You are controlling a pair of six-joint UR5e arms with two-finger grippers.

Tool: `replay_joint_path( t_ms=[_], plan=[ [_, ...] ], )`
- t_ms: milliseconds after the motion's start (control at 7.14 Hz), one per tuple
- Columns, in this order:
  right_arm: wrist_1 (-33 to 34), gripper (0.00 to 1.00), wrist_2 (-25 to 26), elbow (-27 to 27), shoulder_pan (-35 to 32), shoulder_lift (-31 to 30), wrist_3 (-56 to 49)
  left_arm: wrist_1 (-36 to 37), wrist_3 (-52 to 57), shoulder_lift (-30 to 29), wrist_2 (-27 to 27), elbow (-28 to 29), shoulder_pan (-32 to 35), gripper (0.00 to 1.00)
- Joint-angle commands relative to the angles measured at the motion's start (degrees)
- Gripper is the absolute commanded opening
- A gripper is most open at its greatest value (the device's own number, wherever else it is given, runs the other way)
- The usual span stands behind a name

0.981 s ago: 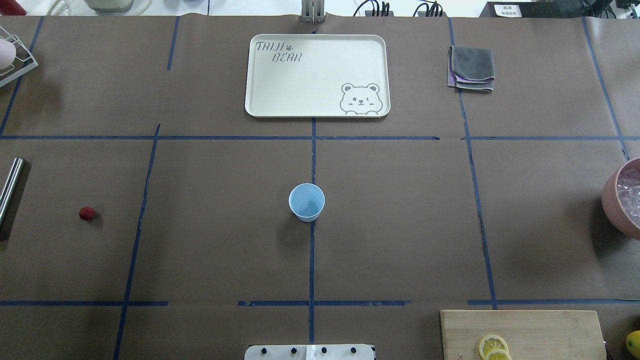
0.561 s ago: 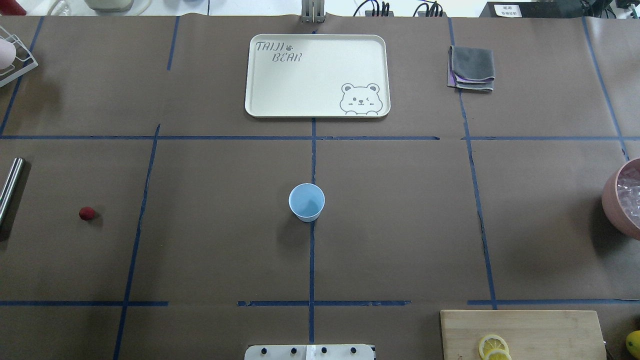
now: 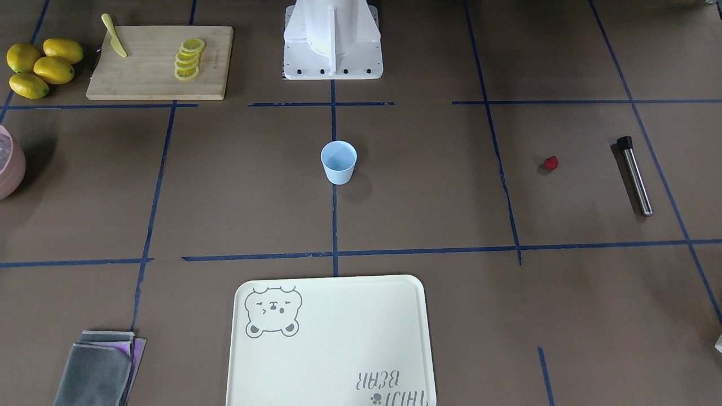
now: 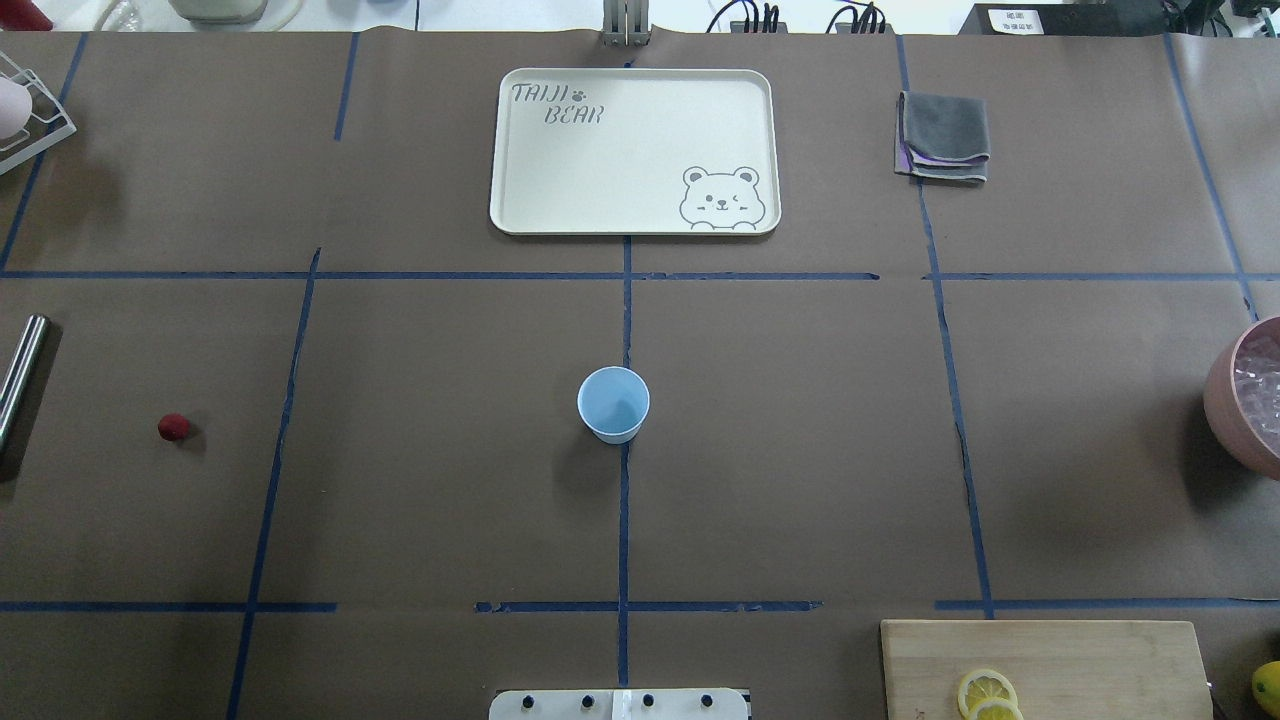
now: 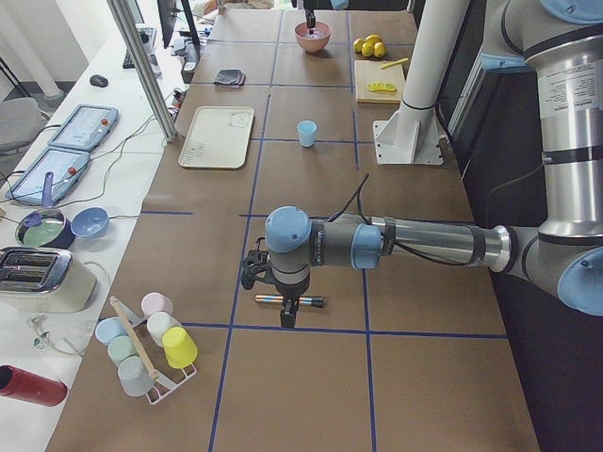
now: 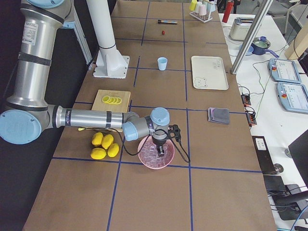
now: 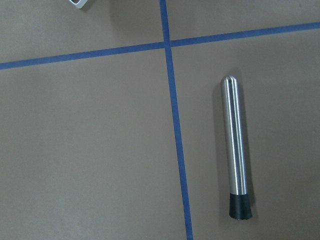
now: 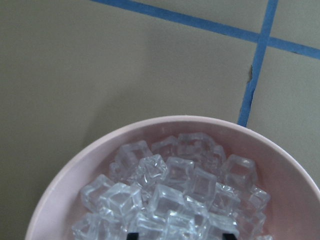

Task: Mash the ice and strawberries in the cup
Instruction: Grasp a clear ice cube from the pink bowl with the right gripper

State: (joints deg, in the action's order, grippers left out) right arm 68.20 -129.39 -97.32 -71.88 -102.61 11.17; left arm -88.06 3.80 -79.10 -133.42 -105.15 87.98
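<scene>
The light blue cup stands upright at the table's middle, also in the front view; I see nothing in it. The strawberry lies alone on the left, near a steel muddler. The ice is a heap of clear cubes in the pink bowl at the right edge. My right gripper hangs just over the ice, its two dark tips apart and empty. My left gripper hovers over the muddler; I cannot tell whether it is open or shut.
A cream bear tray and a folded grey cloth lie at the far side. A cutting board with lemon slices and a knife is near right, whole lemons beside it. A cup rack stands far left.
</scene>
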Motion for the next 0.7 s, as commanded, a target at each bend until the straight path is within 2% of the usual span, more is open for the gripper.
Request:
replay_joint_path(
  t_ms=[0,140,420,561],
  plan=[
    [0.01,0.41,0.02,0.2,0.24,0.13,-0.01,0.0,0.07,0.0,0.0,0.03,0.0,1.0],
    [0.09,0.38,0.02,0.37,0.59,0.13,-0.01,0.0,-0.02,0.0,0.0,0.03,0.0,1.0],
    [0.01,0.09,-0.07,0.03,0.6,0.13,-0.27,0.0,0.07,0.0,0.0,0.03,0.0,1.0],
    [0.01,0.04,-0.24,-0.41,0.42,0.13,-0.36,0.0,-0.02,0.0,0.0,0.03,0.0,1.0]
  ],
)
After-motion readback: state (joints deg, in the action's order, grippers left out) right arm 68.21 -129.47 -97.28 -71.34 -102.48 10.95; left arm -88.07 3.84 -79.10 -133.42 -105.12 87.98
